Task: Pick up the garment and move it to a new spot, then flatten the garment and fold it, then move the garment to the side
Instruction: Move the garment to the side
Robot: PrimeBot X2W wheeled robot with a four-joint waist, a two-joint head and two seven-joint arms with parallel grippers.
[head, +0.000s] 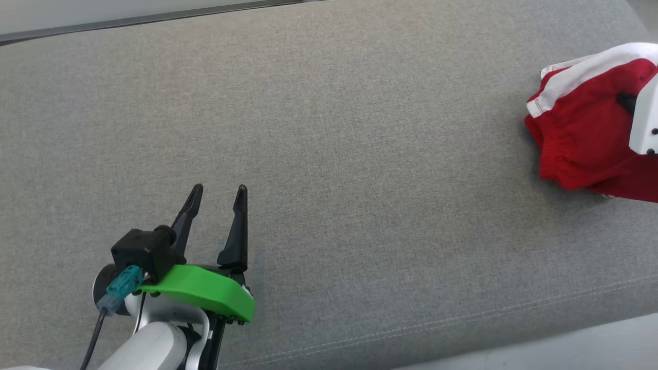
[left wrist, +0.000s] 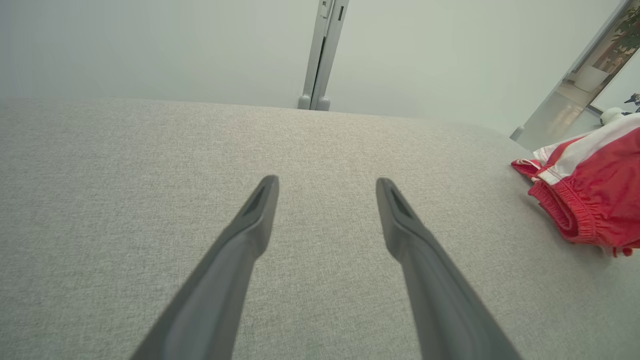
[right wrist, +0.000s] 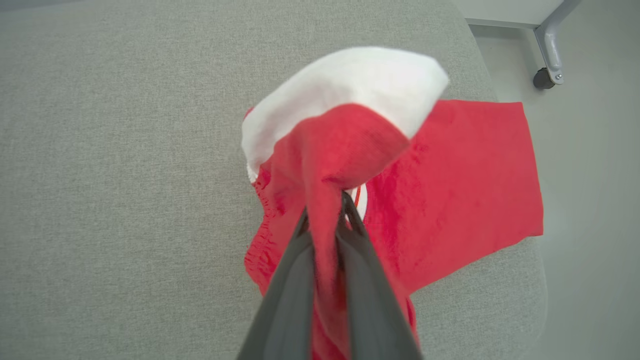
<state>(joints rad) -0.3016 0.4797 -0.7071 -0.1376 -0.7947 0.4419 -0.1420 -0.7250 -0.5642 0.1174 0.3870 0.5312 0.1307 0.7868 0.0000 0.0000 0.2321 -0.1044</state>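
Right fingers (right wrist: 292, 280) pinched tight on a fold of the red-and-white garment (right wrist: 460, 175).
Rest of it droops onto the grey worktop's (head: 329, 128) right end, near the edge; left fingers (head: 237, 226) sit spread apart, well clear of it.

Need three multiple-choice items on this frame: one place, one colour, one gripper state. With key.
1. Where is the garment in the head view? A) centre B) lower left C) right edge
2. Garment colours? A) red and white B) blue and grey C) all black
3. Right gripper state? A) open, holding nothing B) shut on the garment C) open above the garment
Key: 1 C, it is at the right end of the grey cushion; 2 A, red cloth with a white band; 3 B, the right wrist view shows cloth pinched in it.
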